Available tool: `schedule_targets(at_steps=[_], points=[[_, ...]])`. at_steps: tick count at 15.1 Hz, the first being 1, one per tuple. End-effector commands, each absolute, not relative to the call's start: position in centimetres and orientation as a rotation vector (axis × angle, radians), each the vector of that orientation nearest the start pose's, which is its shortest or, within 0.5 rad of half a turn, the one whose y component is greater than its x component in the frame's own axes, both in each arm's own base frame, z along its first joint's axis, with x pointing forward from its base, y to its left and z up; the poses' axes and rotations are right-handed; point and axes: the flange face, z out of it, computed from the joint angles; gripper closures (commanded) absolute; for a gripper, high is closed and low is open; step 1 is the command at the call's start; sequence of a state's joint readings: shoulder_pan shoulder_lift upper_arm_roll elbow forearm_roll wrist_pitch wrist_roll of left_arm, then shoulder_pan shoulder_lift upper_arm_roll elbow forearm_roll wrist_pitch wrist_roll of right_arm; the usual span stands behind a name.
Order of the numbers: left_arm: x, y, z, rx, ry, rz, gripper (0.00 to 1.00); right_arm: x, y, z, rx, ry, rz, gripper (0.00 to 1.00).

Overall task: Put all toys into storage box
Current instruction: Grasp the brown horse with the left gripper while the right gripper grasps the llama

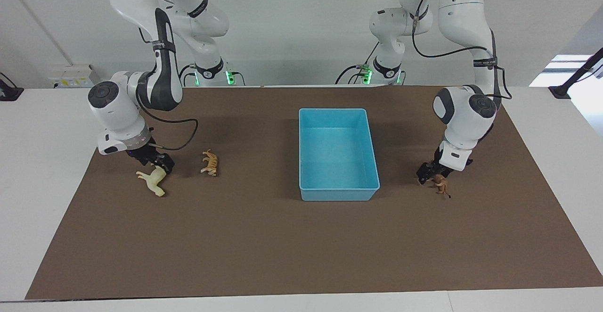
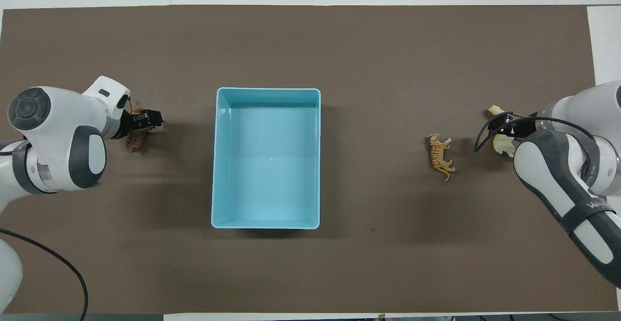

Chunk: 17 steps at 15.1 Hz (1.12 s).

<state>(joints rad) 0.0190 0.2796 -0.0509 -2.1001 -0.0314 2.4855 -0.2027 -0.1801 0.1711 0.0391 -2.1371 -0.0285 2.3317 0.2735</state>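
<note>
Both claws sit low over the brown mat [image 1: 292, 246], the left gripper [image 1: 435, 176] open at the lion [image 1: 442, 184], the right gripper [image 1: 158, 163] open above the horse [image 1: 153, 181], the tiger [image 1: 210, 162] lying free beside it, with the blue storage box [image 1: 338, 194] between them holding nothing

Overhead view, clock read from the box [image 2: 266, 89]: its open top is unobstructed, with bare mat [image 2: 310, 44] at 12 and 6 o'clock. At 3 o'clock the tiger [image 2: 440, 153] stands in the lane between the box and the horse [image 2: 502, 142], where the right gripper [image 2: 499, 126] sits; open mat separates tiger from box. At 9 o'clock the lion [image 2: 135, 141] and left gripper [image 2: 148, 119] face an open lane to the box wall.
</note>
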Motion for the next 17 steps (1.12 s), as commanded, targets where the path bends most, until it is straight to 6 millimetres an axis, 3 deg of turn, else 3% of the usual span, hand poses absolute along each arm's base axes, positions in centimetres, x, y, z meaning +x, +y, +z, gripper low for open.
schedule_targets(at_steps=[1, 4, 6, 9, 11, 12, 13, 15, 16, 17], points=[[58.9, -1.6, 29.4, -3.159, -0.313, -0.18, 0.0, 55.6, -8.3, 32.6, -3.084, 0.636, -0.062, 0.0], [58.9, -1.6, 29.3, -3.159, -0.304, -0.175, 0.06, 55.3, -8.2, 32.2, -3.084, 0.641, -0.045, 0.0], [58.9, -1.6, 29.3, -3.159, -0.307, -0.175, 0.1, 55.0, -8.3, 29.9, -3.088, 0.622, 0.018, 0.0], [58.9, -1.5, 29.3, -3.159, -0.302, -0.166, 0.46, 54.9, -9.0, 29.4, -3.095, 0.586, 0.031, 0.0], [58.8, -1.7, 29.3, -3.16, -0.308, -0.16, 0.63, 54.9, -9.1, 29.4, -3.096, 0.581, 0.031, 0.04], [58.8, -1.7, 29.3, -3.159, -0.311, -0.151, 0.64, 54.9, -9.1, 29.5, -3.096, 0.577, 0.028, 0.14], [58.9, -1.8, 29.5, -3.16, -0.308, -0.146, 0.65, 54.9, -9.1, 29.4, -3.096, 0.579, 0.031, 0.31], [59.3, -2.2, 30.2, -3.16, -0.307, -0.131, 0.66, 54.9, -9.1, 29.4, -3.098, 0.57, 0.031, 0.84], [60.0, -2.3, 31.4, -3.16, -0.321, -0.13, 0.66, 55.1, -9.0, 29.7, -3.097, 0.572, 0.028, 1.0], [60.6, -2.3, 32.6, -3.157, -0.354, -0.11, 0.66, 55.4, -9.0, 30.1, -3.097, 0.573, 0.028, 1.0]])
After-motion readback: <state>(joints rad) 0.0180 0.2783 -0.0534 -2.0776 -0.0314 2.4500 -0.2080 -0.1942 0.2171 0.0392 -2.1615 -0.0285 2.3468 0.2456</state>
